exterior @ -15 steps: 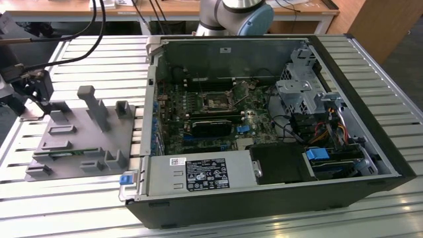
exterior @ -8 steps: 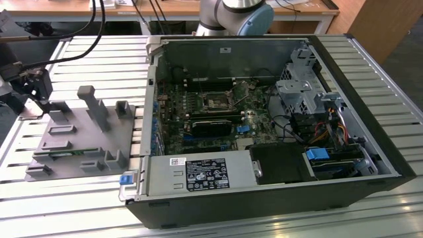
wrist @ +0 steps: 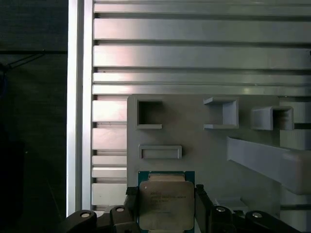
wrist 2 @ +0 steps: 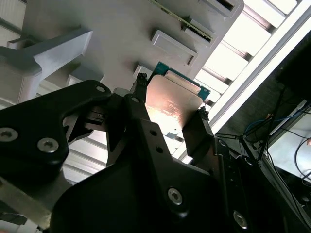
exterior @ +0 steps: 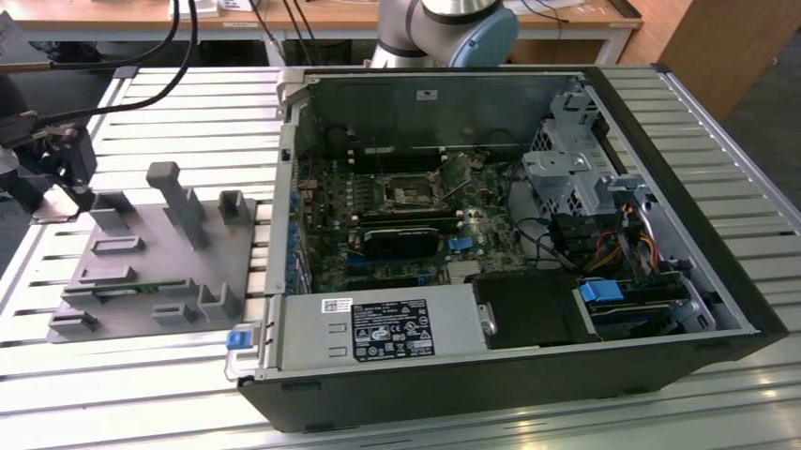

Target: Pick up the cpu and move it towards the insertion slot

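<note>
Black open computer case point(exterior: 438, 403) on slatted aluminium table point(exterior: 150, 394). Grey fixture point(exterior: 138, 272) beside it, on exterior view's left. Arm base point(exterior: 451, 23) behind case, wrist point(exterior: 60, 159) out at fixture's far corner, well apart from case. Gripper point(wrist: 165, 200) jaws wide, clamped on cpu point(wrist: 166, 206) edges in both wrist views, over fixture, silvery top toward cameras. Insertion slot point(exterior: 411, 195) mid-motherboard inside case.

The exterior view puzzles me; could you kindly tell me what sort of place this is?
Probably a robotics lab bench for computer assembly: an open computer case lies on a slatted metal table, a grey fixture sits beside it, and the gripper holds the cpu.
</note>
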Motion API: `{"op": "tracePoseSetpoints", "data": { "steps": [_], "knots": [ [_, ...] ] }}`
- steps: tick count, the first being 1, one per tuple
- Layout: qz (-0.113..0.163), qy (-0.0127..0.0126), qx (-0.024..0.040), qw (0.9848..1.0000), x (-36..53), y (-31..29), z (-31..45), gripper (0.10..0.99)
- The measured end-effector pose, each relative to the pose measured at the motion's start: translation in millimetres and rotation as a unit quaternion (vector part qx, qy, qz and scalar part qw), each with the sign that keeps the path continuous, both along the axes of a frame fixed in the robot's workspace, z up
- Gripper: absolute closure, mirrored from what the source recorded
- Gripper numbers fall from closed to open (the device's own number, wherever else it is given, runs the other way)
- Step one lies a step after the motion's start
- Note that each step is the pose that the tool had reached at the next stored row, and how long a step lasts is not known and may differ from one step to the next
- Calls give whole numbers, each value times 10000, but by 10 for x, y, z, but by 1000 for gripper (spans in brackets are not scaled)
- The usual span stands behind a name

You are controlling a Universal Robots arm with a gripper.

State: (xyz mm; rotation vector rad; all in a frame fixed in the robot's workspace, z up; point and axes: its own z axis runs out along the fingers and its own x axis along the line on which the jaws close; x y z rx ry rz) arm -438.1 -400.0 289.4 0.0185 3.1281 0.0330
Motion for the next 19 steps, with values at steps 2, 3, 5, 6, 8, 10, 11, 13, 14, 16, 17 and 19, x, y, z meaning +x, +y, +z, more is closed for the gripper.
{"op": "tracePoseSetpoints", "data": {
  "steps": [2, 3, 5, 6, 8, 10, 11, 13, 14, 16, 17, 19],
  "knots": [
    [0, 1, 0, 10000, 0, 0, 20, 545],
    [0, 0, 0, 10000, 0, 0, 30, 545],
    [0, 0, 0, 10000, 0, 0, 48, 545],
    [0, 0, 0, 10000, 0, 1, 56, 545],
    [0, 0, 0, 10000, 0, 1, 72, 545],
    [0, 0, 0, 10000, 0, 3, 92, 545],
    [0, 0, 0, 10000, 0, 4, 101, 545],
    [0, 0, 0, 10000, 0, 4, 120, 545],
    [0, 0, 0, 10000, 0, 5, 129, 545],
    [0, 1, 0, 10000, 0, 5, 150, 545],
    [0, 0, 0, 10000, 0, 6, 163, 545],
    [0, 0, 0, 10000, 0, 6, 186, 545]
  ]
}}
